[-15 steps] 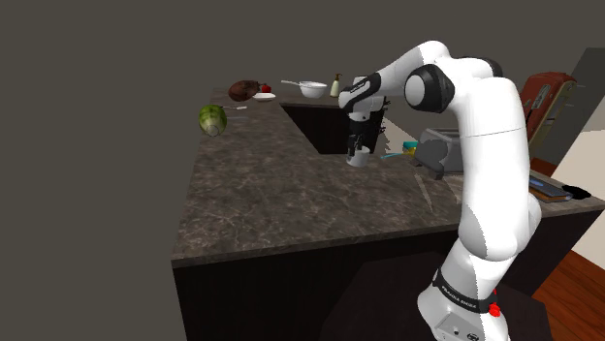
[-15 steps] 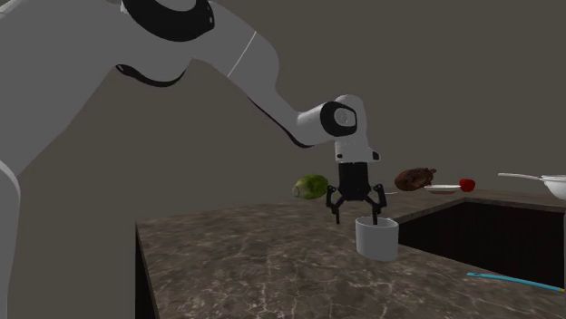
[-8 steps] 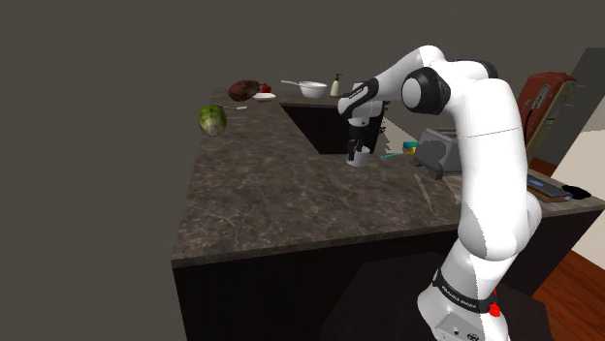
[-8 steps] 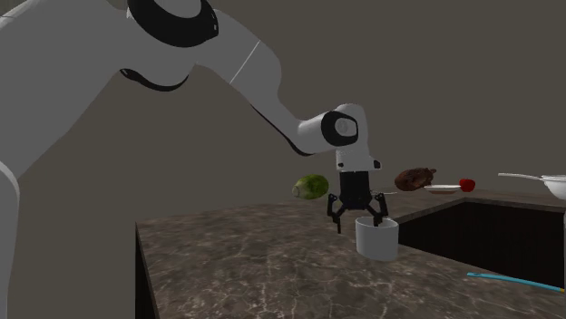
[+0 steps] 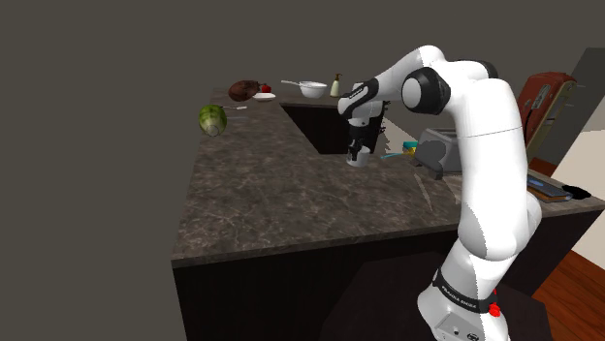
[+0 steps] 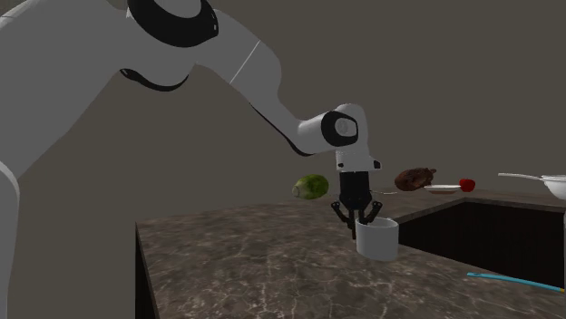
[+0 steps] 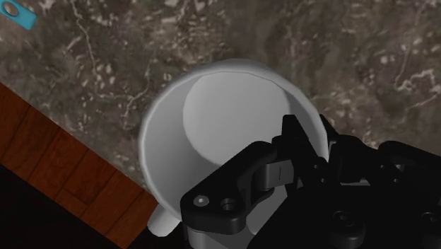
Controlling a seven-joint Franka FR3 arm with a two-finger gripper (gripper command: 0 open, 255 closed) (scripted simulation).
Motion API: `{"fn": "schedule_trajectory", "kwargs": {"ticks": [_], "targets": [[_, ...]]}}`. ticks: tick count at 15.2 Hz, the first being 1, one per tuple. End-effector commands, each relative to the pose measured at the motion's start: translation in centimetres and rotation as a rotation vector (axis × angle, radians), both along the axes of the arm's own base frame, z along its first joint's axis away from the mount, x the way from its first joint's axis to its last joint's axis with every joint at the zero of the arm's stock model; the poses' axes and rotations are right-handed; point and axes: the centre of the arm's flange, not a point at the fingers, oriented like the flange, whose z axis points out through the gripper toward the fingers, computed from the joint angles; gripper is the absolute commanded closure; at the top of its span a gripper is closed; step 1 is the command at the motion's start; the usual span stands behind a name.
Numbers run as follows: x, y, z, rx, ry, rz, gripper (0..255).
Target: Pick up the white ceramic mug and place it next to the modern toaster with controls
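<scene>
White mug (image 6: 377,240) upright on dark marble counter (image 6: 236,263) beside sunken recess (image 5: 320,124); toaster (image 5: 441,148) off toward shoulder view's right. Gripper (image 6: 362,220) down at mug rim, fingers drawn in, one inside, one outside, seemingly pinching wall.

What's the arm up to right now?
The white arm has its black tool on the white mug, with the fingers closed across the rim wall, one inside and one outside. The mug stands on the dark stone counter, not yet lifted. The toaster sits farther along the counter, toward the shoulder view's right.
</scene>
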Motion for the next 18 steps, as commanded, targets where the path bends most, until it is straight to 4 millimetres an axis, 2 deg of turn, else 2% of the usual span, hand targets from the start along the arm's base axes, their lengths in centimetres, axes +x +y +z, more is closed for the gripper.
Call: {"fn": "schedule_trajectory", "kwargs": {"ticks": [1,6,18], "targets": [[0.0,0.0,0.0,0.0,0.0,0.0,255],[0.0,0.0,0.0,0.0,0.0,0.0,255],[0.0,0.0,6.3,0.0,0.0,0.0,255]]}}
